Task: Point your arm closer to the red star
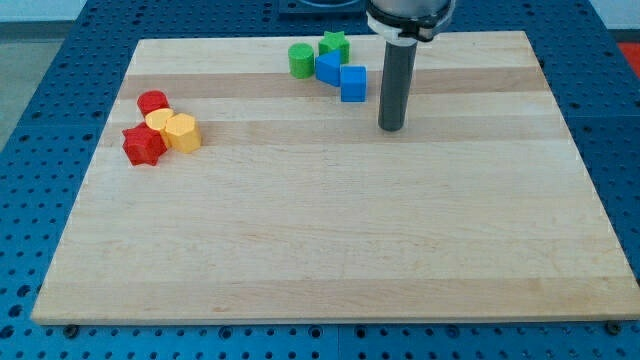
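**A crowded target and a long way to slide**

We carry no jaws to open or close; our arm ends in a plain rod, and my tip (391, 128) rests on the wooden board (320, 250) well to the view's right of the red star (143, 146), and slightly above it. The star lies near the board's left edge. Touching it, up and to its right, are a yellow round block (160, 122) and a yellow hexagon (182, 132), with a red cylinder (153, 101) just above the star.

That crowding is our main risk: coming in from the right, we judge the tip would meet the yellow hexagon first and shove the cluster. A path arriving from below the star looks safer.

Far right of the star, beside the tip, sit a blue cube (353, 83), another blue block (328, 67), a green cylinder (301, 60) and a green star (335, 44); swinging upward early could clip the cube.
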{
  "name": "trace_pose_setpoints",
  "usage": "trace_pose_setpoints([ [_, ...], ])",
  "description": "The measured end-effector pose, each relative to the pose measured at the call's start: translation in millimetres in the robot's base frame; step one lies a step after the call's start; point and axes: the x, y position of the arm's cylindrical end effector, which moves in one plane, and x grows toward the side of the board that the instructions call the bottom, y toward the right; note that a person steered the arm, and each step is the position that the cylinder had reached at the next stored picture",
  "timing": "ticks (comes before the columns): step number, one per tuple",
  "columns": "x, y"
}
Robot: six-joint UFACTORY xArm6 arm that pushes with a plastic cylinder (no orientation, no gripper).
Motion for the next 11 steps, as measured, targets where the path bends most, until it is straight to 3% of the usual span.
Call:
trace_pose_setpoints([
  [3, 0.8, -2.3],
  [4, 13.7, -38.5],
  [6, 65.3, -180.6],
  [11, 79.7, -323.2],
])
